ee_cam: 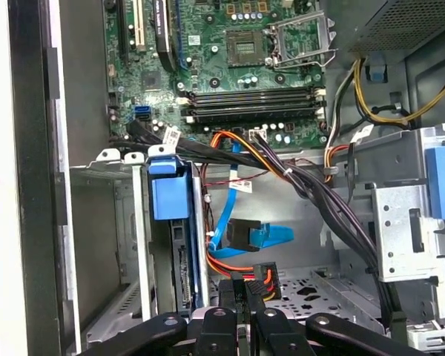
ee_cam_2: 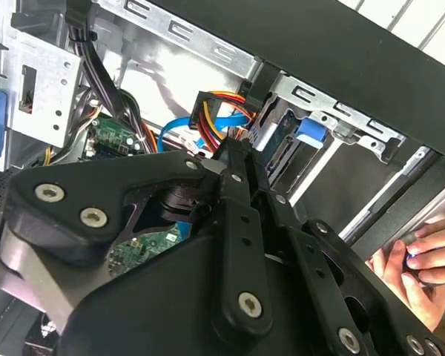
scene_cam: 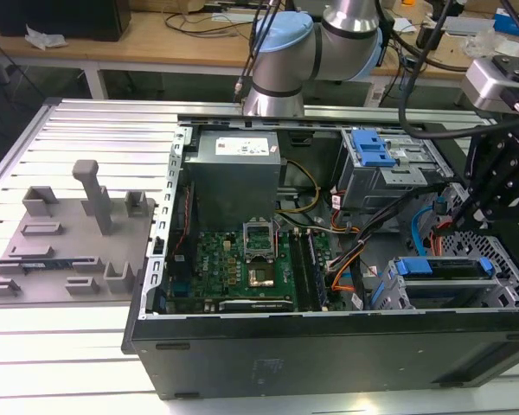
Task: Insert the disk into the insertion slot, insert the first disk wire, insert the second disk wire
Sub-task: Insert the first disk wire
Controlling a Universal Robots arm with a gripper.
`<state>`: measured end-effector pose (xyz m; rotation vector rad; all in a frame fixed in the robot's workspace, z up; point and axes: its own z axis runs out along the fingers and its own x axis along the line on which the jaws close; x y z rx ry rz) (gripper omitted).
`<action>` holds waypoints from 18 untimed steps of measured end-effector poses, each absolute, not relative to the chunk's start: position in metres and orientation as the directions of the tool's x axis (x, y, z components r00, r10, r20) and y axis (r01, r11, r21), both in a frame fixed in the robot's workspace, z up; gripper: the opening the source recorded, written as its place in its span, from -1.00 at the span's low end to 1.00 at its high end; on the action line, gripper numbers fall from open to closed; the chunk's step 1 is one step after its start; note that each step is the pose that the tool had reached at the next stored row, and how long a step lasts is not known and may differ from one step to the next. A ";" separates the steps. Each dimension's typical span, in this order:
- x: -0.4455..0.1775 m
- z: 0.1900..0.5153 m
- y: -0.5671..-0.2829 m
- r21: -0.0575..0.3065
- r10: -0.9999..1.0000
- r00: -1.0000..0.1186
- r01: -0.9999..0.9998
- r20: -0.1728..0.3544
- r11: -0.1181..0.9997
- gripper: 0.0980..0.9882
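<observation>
A work table (scene_cam: 86, 130) of silver ribbed metal slats is spread across the near and middle ground, and the same slats (ee_cam_2: 430, 22) are caught in the second wrist view. Bright, even light is reflected from them, strongest along the near edge. At the far side a workbench (scene_cam: 156, 47) with a pale wooden top is carried on a white frame (scene_cam: 93, 79), and dark shadow is seen beneath it. On the bench a black box (scene_cam: 60, 15) and crumpled white paper (scene_cam: 45, 37) are set toward the exterior view's left, with loose cables (scene_cam: 199, 22) strewn further right.
</observation>
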<state>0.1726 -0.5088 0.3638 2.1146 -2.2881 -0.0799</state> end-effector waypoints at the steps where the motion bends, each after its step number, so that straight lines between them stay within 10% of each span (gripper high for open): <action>1: 0.173 0.364 -0.509 0.055 -0.997 -0.079 -0.995 -0.017 0.078 -0.84; 18: 0.174 0.362 -0.519 0.045 -0.998 -0.055 -0.998 -0.013 0.054 -0.84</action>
